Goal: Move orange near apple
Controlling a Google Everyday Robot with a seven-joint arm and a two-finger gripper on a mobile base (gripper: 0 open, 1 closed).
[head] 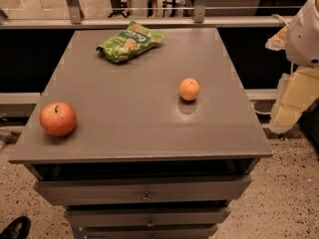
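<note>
Grey cabinet top (124, 108) above drawers fills the camera view. The orange (189, 89), round with no long axis, sits right of centre. The apple (58, 118) rests near the front left corner, stem pointing up, well apart from the orange. A green snack bag (130, 41) lies at the back. The gripper (295, 99) hangs at the right edge; it is parted.

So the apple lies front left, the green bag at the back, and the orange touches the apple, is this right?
No: the camera view shows the orange apart from the apple, far to its right. The rest holds. The claw is in view.
</note>
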